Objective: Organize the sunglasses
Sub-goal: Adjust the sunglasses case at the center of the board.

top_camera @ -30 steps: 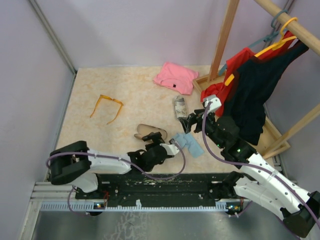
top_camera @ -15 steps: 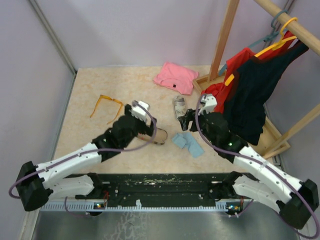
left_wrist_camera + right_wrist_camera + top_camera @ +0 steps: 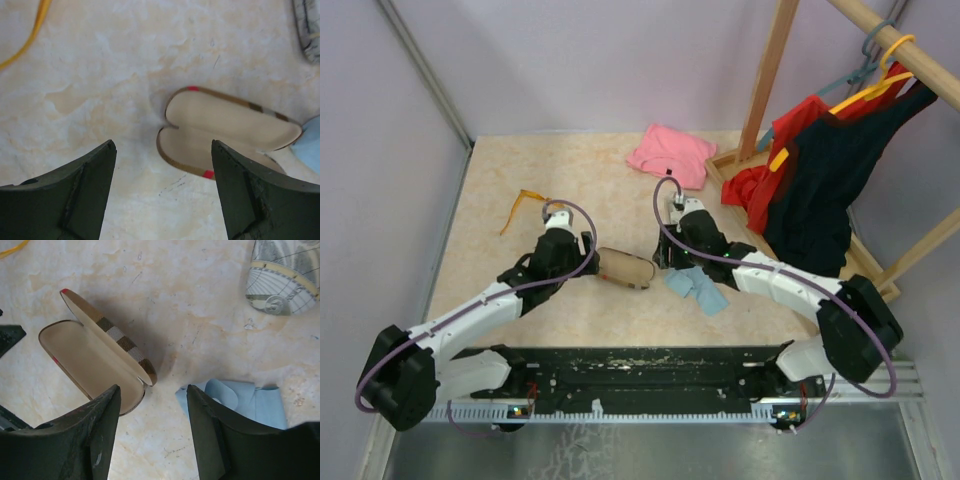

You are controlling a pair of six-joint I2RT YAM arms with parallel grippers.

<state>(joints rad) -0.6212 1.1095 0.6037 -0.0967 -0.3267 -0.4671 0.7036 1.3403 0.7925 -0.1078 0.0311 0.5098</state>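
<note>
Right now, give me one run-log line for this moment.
left gripper: open, empty | right gripper: open, empty | brown case: lid open, empty, between grippers | orange sunglasses: untouched

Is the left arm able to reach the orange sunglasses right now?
Probably yes: the orange sunglasses lie on bare table just beside the left claw, which is open and empty, with nothing between them.

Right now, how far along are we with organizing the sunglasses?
Done: the plaid case lies open and empty. In hand: nothing; the left claw and right claw hover open by it. Left: the orange sunglasses lie loose outside it; the red pair is not in view.
</note>
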